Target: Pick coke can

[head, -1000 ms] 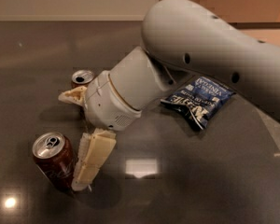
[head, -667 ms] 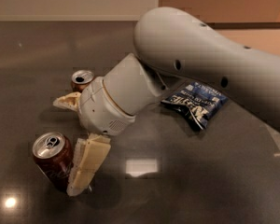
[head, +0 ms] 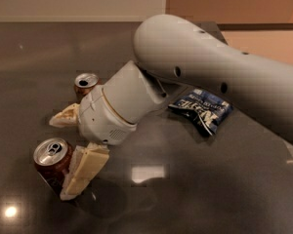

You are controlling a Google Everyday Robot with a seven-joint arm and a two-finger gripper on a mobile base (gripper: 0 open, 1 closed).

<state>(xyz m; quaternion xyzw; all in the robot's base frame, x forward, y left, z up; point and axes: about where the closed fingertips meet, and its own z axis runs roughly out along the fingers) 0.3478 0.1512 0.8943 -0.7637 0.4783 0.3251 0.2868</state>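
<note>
Camera view, the only one: a dark glossy table (head: 224,189) is seen from above, and the right half is crossed by the thick grey arm (head: 224,77), which reaches down and to the left. The gripper (head: 60,158) is found at the lower left, low over the table, with its cream-coloured fingers (head: 85,169) spread wide apart; nothing is clamped between them. The coke can (head: 48,165) is placed upright at the lower left of the table, its silver top and pull tab turned toward the camera and its dark red body shown below. It is caught in the gap between the two fingers: the nearer finger is laid right along the can's right side, though true contact cannot be confirmed, while the farther finger is held apart from the can, above it in the picture and pointing left. A second can (head: 86,82) is seen upright farther back, just behind the gripper's wrist and partly hidden by it. A blue crumpled chip bag (head: 200,108) is laid flat on the table to the right, partly under the arm and well apart from the coke can.
</note>
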